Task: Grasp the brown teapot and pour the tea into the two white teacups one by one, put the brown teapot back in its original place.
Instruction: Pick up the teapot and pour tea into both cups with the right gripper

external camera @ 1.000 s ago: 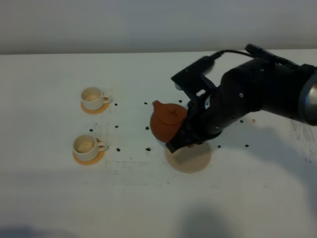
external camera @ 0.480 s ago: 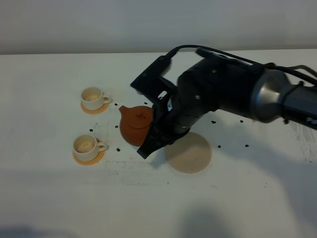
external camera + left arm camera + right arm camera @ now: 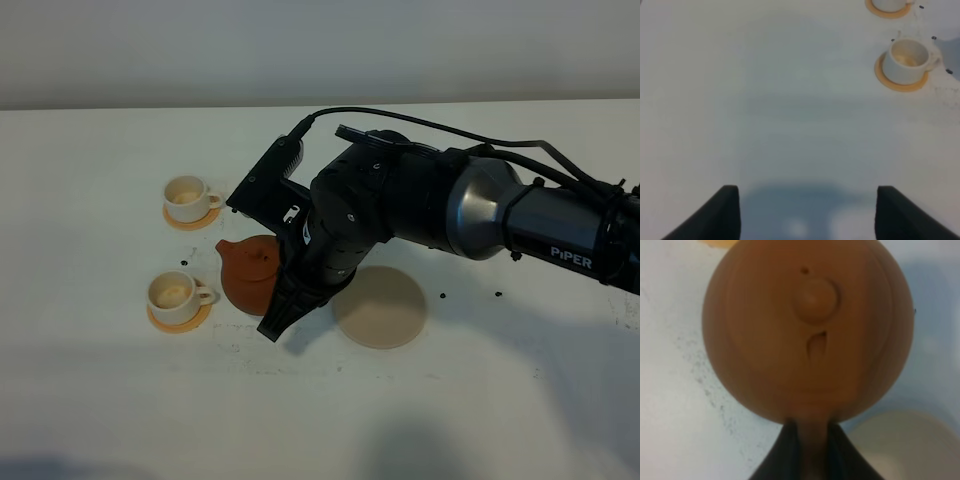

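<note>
The brown teapot (image 3: 248,276) hangs above the table just right of the nearer white teacup (image 3: 172,292), spout toward the cups. My right gripper (image 3: 283,300) is shut on its loop handle, and in the right wrist view the teapot (image 3: 810,330) fills the frame with the gripper (image 3: 807,452) clamped on the handle. The farther teacup (image 3: 186,194) stands behind on its coaster. The pale beige disc (image 3: 380,307) lies bare to the right of the teapot. My left gripper (image 3: 807,215) is open over bare table, with a teacup (image 3: 907,57) ahead of it.
Small black marks dot the white table (image 3: 120,390) around the cups and disc. The right arm (image 3: 430,205) reaches across the middle, above the disc. A second teacup (image 3: 888,5) shows only partly at the left wrist view's edge. The disc (image 3: 900,445) shows beside the teapot.
The right arm has carried the teapot leftward, from above the beige disc to beside the nearer teacup. The disc now lies uncovered. The cups have not moved.
</note>
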You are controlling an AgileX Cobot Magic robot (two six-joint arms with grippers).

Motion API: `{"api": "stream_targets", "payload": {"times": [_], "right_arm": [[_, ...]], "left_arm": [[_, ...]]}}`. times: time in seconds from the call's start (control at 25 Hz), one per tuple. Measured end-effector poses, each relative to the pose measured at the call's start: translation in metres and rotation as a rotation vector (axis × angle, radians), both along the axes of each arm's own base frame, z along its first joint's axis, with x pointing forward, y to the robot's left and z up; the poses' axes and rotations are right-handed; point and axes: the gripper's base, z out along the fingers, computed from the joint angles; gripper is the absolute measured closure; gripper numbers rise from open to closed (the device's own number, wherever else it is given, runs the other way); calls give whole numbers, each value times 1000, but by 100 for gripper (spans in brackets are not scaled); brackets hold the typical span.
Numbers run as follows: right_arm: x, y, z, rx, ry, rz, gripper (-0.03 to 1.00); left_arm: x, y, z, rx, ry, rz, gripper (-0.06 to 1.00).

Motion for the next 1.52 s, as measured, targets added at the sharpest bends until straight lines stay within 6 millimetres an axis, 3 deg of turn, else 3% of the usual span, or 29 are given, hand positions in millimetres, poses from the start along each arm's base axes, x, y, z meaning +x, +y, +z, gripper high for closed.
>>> {"api": "stream_targets", "payload": {"times": [0.64, 1.52], "right_arm": [[3, 5, 2, -14, -113, 94, 87], [-1, 24, -16, -114, -260, 258, 87]], "left_arm": [[0, 0, 0, 0, 0, 0, 40], [0, 0, 0, 0, 0, 0, 40]]}}
